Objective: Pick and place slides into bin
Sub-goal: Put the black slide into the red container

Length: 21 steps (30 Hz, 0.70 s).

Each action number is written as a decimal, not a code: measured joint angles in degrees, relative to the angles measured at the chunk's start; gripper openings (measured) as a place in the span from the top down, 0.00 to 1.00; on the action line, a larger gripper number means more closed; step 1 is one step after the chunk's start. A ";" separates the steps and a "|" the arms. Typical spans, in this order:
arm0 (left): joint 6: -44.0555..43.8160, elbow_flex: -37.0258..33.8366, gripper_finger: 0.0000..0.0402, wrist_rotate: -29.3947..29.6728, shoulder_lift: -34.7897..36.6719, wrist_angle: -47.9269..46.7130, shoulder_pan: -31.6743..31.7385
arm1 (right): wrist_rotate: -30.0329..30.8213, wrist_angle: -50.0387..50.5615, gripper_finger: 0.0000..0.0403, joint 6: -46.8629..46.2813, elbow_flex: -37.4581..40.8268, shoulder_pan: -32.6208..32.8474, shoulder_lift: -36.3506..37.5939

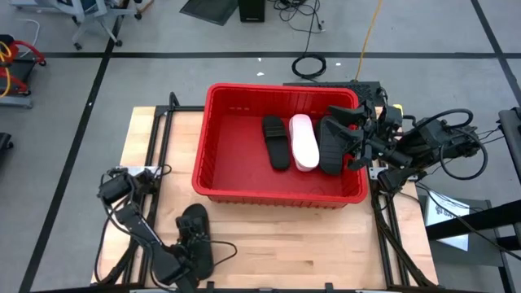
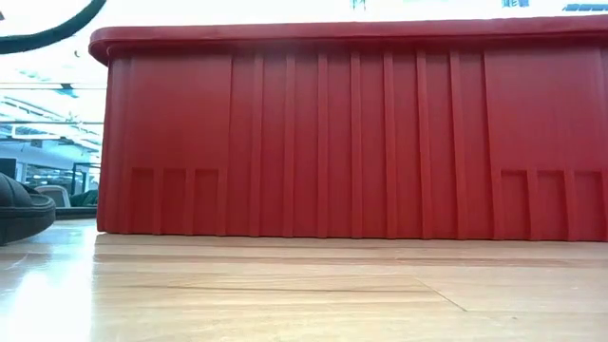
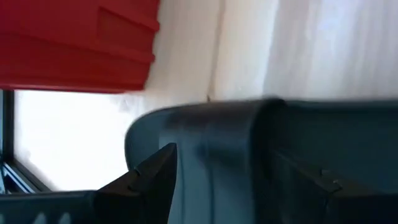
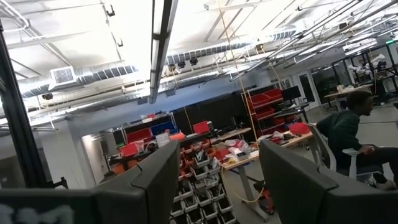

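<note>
1. High view shows the red bin (image 1: 244, 175) in the middle of the wooden table (image 1: 309, 244), with three slides lying on its floor: a black slide (image 1: 275, 142), a pale pink slide (image 1: 304, 141) close beside it, and a second black slide (image 1: 332, 145) on the side of the right arm.
2. The right gripper (image 1: 356, 140) reaches over the bin's right wall, beside this second black slide. In the right wrist view its fingers (image 4: 155, 186) point up into the room, they are spread and nothing is between them, so this gripper is released. I judge that its slide is already delivered.
3. The left gripper (image 1: 194, 244) is low at the near edge of the table, on another black slide (image 1: 195, 224), which lies outside the bin, near its front wall.
4. In the left wrist view the fingers (image 3: 155, 180) stand wide apart on both sides of this dark slide (image 3: 236, 143). I cannot tell for sure if they press it already or only stand around it.
5. The low view shows only the bin's ribbed front wall and the toe of this slide (image 2: 21, 214), resting on the table.
6. The step in hand, as I judge, is the picking of this slide by the left arm. The next move asks for a firm hold on the slide, then a lift high enough to pass over the bin's rim, and a release above a free part of the floor, on the left side of the bin.
7. The other slides of the task are visible in the bin.
</note>
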<state>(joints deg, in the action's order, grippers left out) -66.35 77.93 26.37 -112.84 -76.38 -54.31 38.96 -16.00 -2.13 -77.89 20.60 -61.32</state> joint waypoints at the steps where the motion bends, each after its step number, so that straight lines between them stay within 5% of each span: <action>1: -0.04 0.00 0.43 0.54 0.00 0.00 0.47 | 0.00 0.01 0.48 0.00 0.00 0.00 0.00; 7: 1.14 -1.10 0.47 2.09 0.02 0.30 3.18 | 0.00 0.01 0.48 0.44 0.00 0.00 0.00; 21: 6.28 -4.63 0.88 -0.46 0.35 2.34 4.13 | 0.00 0.04 0.48 0.87 0.00 0.00 0.00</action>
<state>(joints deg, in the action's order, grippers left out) -60.07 73.30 25.91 -112.49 -74.04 -50.18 38.96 -15.97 -1.26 -77.89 20.60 -61.32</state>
